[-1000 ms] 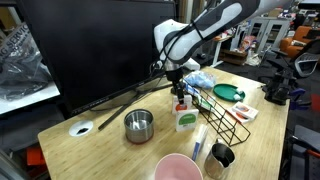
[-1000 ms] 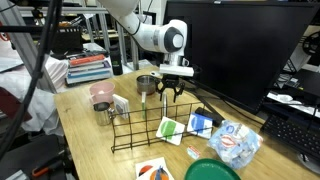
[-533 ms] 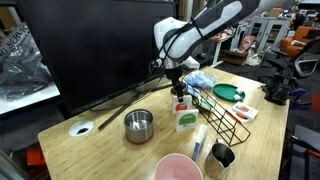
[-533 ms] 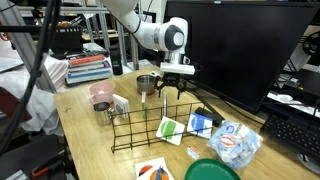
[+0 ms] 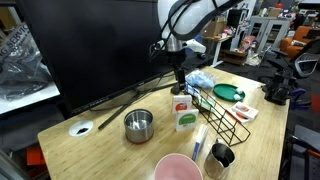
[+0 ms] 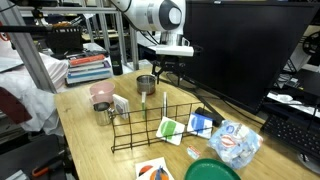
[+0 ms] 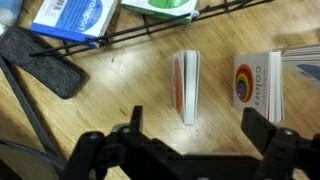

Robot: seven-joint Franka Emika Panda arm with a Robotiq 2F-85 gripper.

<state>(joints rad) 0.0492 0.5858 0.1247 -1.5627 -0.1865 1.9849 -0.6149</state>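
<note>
Lab or workshop bench. Light wooden surface (image 5: pixel 95 150) stands before a large black monitor (image 6: pixel 250 50). Grey metal-framed shelving (image 6: pixel 60 32) carries stacked supplies. A black keyboard (image 6: pixel 296 130) sits nearby.

table: light wood (image 5: pixel 90 150) | behind: big black monitor (image 5: pixel 90 50) | room: cluttered shelves (image 6: pixel 75 45), indoor light

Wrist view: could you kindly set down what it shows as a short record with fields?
gripper: open, empty, above the wooden table
nearest thing: thin box, on its edge, below the gripper, untouched
beside it: box marked "colors", apart from the thin box
further off: wire rack, blue packet behind its wires
</note>
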